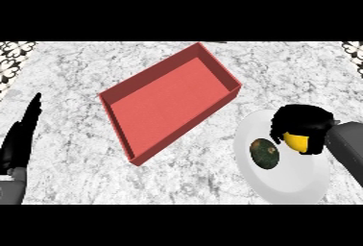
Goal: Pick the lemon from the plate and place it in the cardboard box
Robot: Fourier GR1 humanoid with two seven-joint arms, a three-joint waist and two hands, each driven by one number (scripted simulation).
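Lemon [298, 142] on the plate [284, 185], at about 3 o'clock of the counter [71, 96], mostly hidden under the right hand [303, 121]. Fingers curled down over its top and far side, closed round the fruit; only the yellow near face showing. Not possible to tell whether lifted yet or still resting on the plate.

Likely light, stiff-skinned, rounded and a bit slick, so apt to roll or squirt out of a shallow pinch. Best taken across the widest middle, fingers wrapped well past the bulge, not at the tapered ends. Not fragile; fine to set down without much care.

Plate white, round, low-rimmed. Besides the lemon, holds a dark green, mottled fruit [264, 153], perhaps an avocado, just beside the lemon at its 9 o'clock, apart from the hand. Worth avoiding a knock on the way up.

Box [120, 96] red, not cardboard-coloured, shallow, open-topped, rectangular, lying skewed at about 11 o'clock of the plate, its right corner close to the plate's rim. Nothing seen inside. Low walls: little height needed to clear them.

Left hand [21, 132] at 9 o'clock by the edge, fingers straight and pressed together, pointing up, at rest, holding nothing.
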